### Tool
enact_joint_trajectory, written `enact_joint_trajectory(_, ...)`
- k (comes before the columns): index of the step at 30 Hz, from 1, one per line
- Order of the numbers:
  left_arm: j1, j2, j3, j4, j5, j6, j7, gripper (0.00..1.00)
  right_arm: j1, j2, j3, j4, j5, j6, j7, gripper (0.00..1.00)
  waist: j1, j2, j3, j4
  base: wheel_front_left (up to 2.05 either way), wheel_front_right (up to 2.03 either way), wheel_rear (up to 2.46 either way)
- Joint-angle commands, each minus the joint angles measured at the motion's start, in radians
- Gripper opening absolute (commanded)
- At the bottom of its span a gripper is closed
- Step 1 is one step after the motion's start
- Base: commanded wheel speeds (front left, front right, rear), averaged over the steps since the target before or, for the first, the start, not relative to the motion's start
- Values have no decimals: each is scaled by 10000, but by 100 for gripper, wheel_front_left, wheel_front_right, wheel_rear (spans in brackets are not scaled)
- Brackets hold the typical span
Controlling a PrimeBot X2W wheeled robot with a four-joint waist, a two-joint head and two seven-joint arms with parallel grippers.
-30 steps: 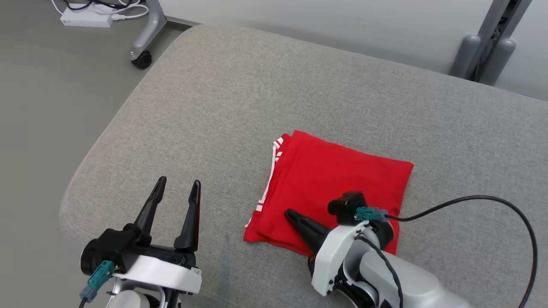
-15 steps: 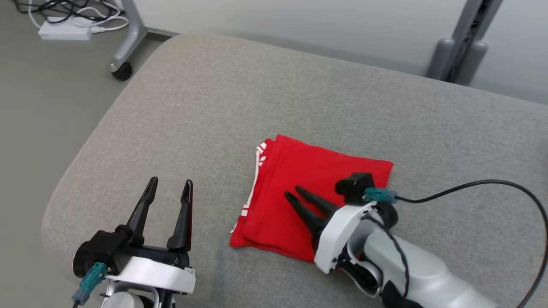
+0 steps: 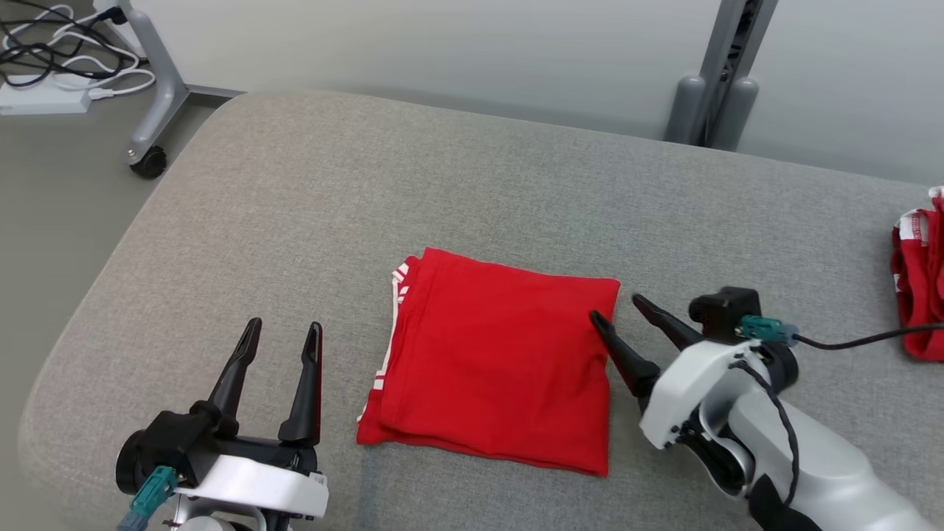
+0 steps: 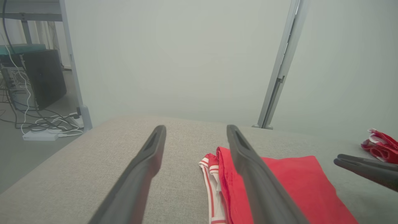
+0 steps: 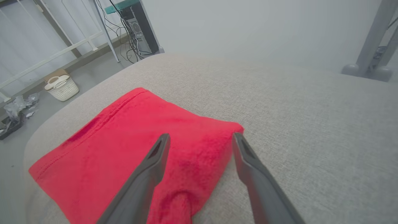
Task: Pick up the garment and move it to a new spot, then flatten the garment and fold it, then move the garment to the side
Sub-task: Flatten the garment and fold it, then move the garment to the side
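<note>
The folded red garment (image 3: 494, 369) lies flat as a neat square near the middle of the grey cushion (image 3: 442, 184), so what seems left to do is moving it aside. The right pincer (image 3: 615, 307) stands wide open and empty at the garment's right edge, with one finger over the cloth and one over bare cushion. The left pincer (image 3: 285, 324), equally spread and holding nothing, hovers just left of the striped edge. To shift the stack well, I would come in low and close on every layer at that right edge, then drag or lift gently so the folds do not spill open. The head view shows a second red garment (image 3: 914, 280) at the far right, worth avoiding. The right wrist view adds a white basket (image 5: 61, 87) on the floor past the cushion.
</note>
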Motion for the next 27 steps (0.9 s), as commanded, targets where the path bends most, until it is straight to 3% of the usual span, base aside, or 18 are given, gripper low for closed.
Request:
enact_joint_trajectory(1, 24, 35, 56, -43, 84, -14, -42, 100, 168, -111, 11, 198, 59, 1, 14, 100, 0, 0, -25, -57, 0, 0, 0)
enact_joint_trajectory(27, -177, 35, -171, -5, -67, -33, -42, 100, 118, 263, 738, 926, 3188, 1, 2644, 100, 0, 0, 204, 319, 0, 0, 0)
